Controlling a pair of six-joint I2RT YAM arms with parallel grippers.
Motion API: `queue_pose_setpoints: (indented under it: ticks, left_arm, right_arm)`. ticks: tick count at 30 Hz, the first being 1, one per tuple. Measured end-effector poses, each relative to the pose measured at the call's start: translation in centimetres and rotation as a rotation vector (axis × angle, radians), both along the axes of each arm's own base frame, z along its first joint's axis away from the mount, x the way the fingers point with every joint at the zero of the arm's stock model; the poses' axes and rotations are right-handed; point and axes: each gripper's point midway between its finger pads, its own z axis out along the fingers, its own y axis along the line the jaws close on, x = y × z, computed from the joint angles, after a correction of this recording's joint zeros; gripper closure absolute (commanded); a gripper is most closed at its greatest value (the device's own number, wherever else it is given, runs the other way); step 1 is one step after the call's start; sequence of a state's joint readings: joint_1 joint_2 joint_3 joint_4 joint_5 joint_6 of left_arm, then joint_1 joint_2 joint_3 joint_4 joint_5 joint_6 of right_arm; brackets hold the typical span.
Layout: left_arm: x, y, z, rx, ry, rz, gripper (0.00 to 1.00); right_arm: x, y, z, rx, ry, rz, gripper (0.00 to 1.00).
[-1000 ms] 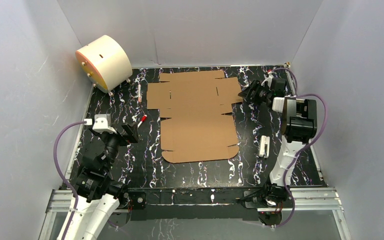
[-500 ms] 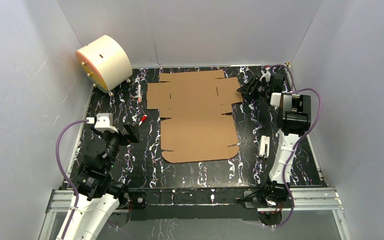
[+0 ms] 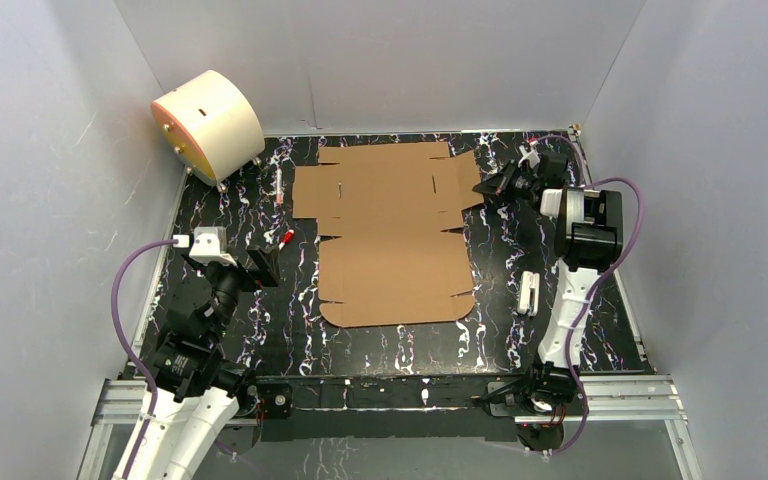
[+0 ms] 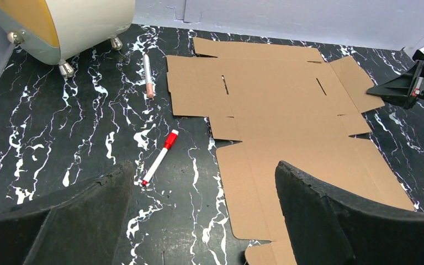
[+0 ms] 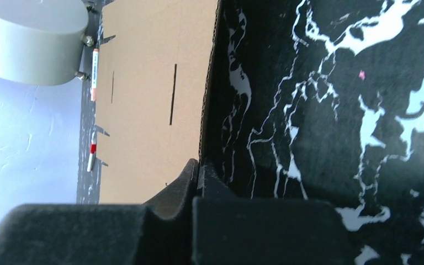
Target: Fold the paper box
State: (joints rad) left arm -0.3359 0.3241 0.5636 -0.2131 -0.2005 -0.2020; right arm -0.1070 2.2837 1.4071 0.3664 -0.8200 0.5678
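The paper box (image 3: 390, 235) is a flat brown die-cut cardboard sheet lying on the black marbled table (image 3: 400, 345). My right gripper (image 3: 487, 187) is at the sheet's far right flap. In the right wrist view its jaws (image 5: 199, 165) are pressed together on the edge of the cardboard (image 5: 149, 83). The left wrist view shows that gripper (image 4: 389, 89) at the tip of the flap (image 4: 356, 83). My left gripper (image 3: 263, 265) hovers left of the sheet. It stands wide open (image 4: 204, 171) with nothing between its fingers.
A cream drum with an orange face (image 3: 210, 122) stands at the back left corner. A pink pen (image 3: 278, 185) and a red-capped marker (image 3: 285, 238) lie left of the sheet. A small white object (image 3: 528, 292) lies to its right. Grey walls enclose the table.
My right gripper's jaws have closed onto the right flap's edge after moving slightly to the left. The left arm has stayed almost still.
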Motion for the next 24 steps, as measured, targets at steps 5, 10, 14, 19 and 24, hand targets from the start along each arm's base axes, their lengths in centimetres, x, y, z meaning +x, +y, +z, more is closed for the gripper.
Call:
queue_pose_setpoints:
  ticks: [5, 10, 14, 19, 24]
  left_arm:
    - [-0.1, 0.0, 0.1, -0.002, -0.004, -0.002, 0.05]
    - [-0.1, 0.0, 0.1, -0.003, -0.006, -0.003, 0.05]
    - [-0.1, 0.0, 0.1, -0.006, -0.004, -0.003, 0.05]
    - [0.1, -0.1, -0.3, -0.008, 0.016, -0.001, 0.05]
    - [0.8, -0.5, -1.6, -0.006, 0.082, 0.002, 0.05]
  right_arm:
    - [-1.6, -0.3, 1.1, 0.028, 0.018, -0.002, 1.00]
    - [-4.5, -0.2, 3.1, 0.045, 0.032, 0.007, 1.00]
    - [-7.1, 0.0, 5.0, 0.039, 0.027, 0.012, 1.00]
    - [-10.9, 0.3, 6.1, 0.022, 0.056, 0.013, 1.00]
    - [-14.9, 0.6, 5.6, 0.001, 0.114, -0.004, 1.00]
